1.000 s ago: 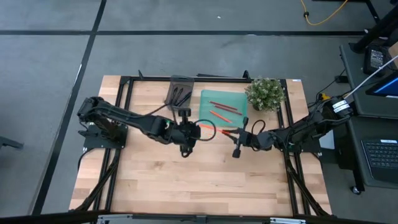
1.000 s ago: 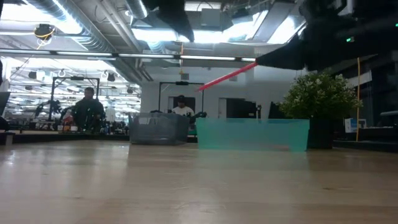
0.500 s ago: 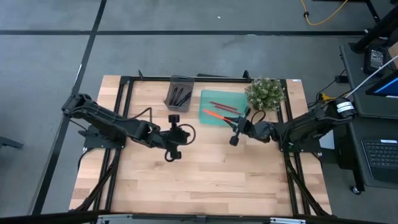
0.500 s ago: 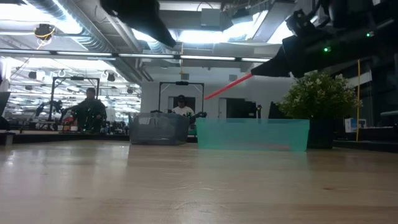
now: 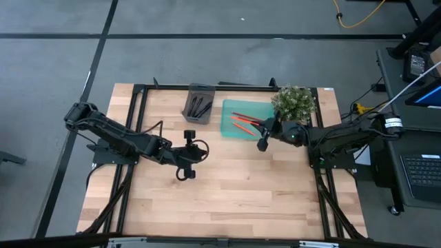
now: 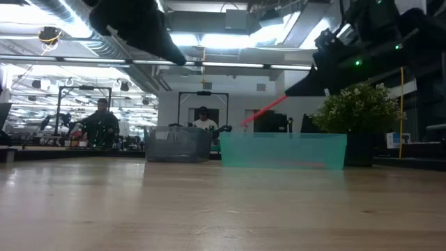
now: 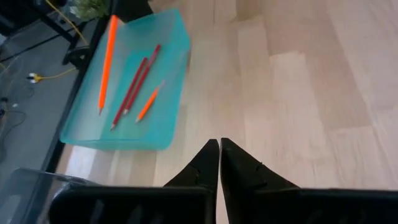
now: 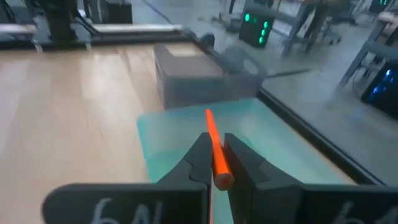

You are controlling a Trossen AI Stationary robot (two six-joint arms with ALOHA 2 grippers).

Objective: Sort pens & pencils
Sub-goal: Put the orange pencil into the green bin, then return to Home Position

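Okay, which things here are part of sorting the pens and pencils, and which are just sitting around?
Part of the job:
orange pencil held by the right gripper
pencils in the teal tray
pens in the grey tray

Just lying about:
potted plant

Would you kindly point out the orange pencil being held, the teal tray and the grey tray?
Orange pencil (image 8: 213,140): right wrist view, mid-shaft.
Teal tray (image 7: 166,106): left wrist view, bare floor.
Grey tray (image 5: 200,89): high view, rim.

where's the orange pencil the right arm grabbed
The orange pencil is pinched in the right claw, held in the air over the teal tray, with the plant just beside it in the high view.
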